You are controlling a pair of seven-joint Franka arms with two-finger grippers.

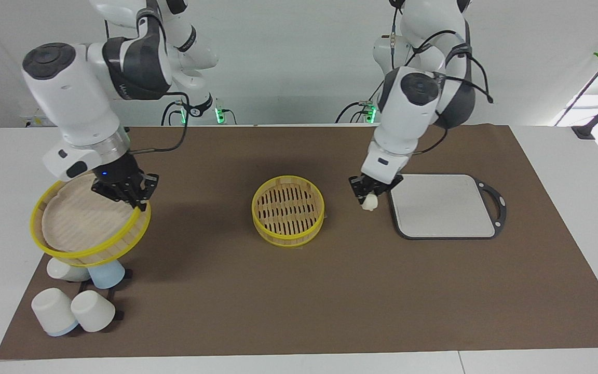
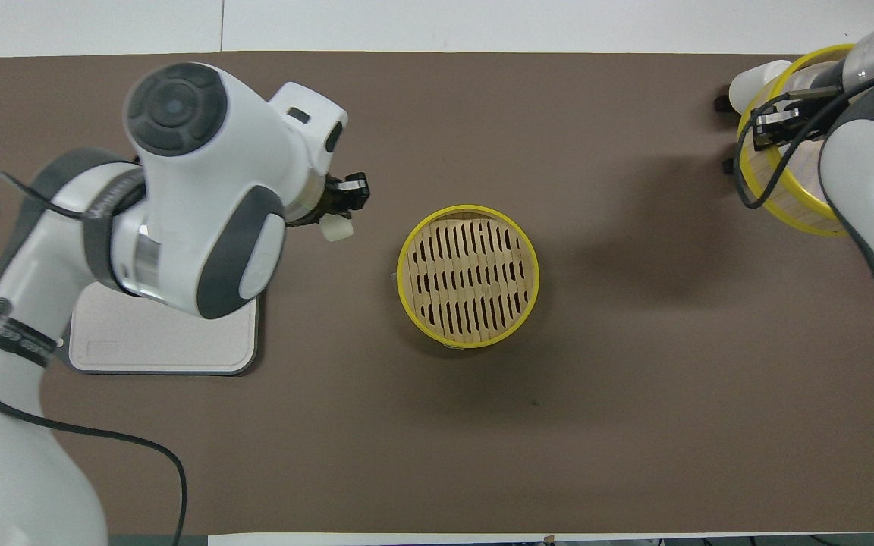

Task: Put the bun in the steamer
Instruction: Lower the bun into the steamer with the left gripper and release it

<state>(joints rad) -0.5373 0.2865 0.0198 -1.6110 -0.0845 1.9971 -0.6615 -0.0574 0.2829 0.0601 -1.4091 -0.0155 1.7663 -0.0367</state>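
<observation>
The steamer's open basket point(image 1: 287, 208) stands mid-table on the brown mat, yellow-rimmed with an empty slatted floor; it also shows in the overhead view point(image 2: 469, 274). My left gripper point(image 1: 369, 195) point(image 2: 346, 201) is shut on the small cream-white bun point(image 1: 369, 203) point(image 2: 336, 228), over the mat between the basket and the grey board. My right gripper point(image 1: 122, 195) point(image 2: 782, 121) is shut on the rim of the steamer's yellow-rimmed upper part with the pale slatted lid point(image 1: 78, 221) point(image 2: 793, 189). It holds this tilted in the air over the cups.
A flat grey board point(image 1: 442, 205) point(image 2: 164, 341) with a dark rim lies toward the left arm's end. Several white and blue cups point(image 1: 93, 310) lie and stand on a dark rack at the right arm's end, partly under the held lid; one shows in the overhead view point(image 2: 759, 80).
</observation>
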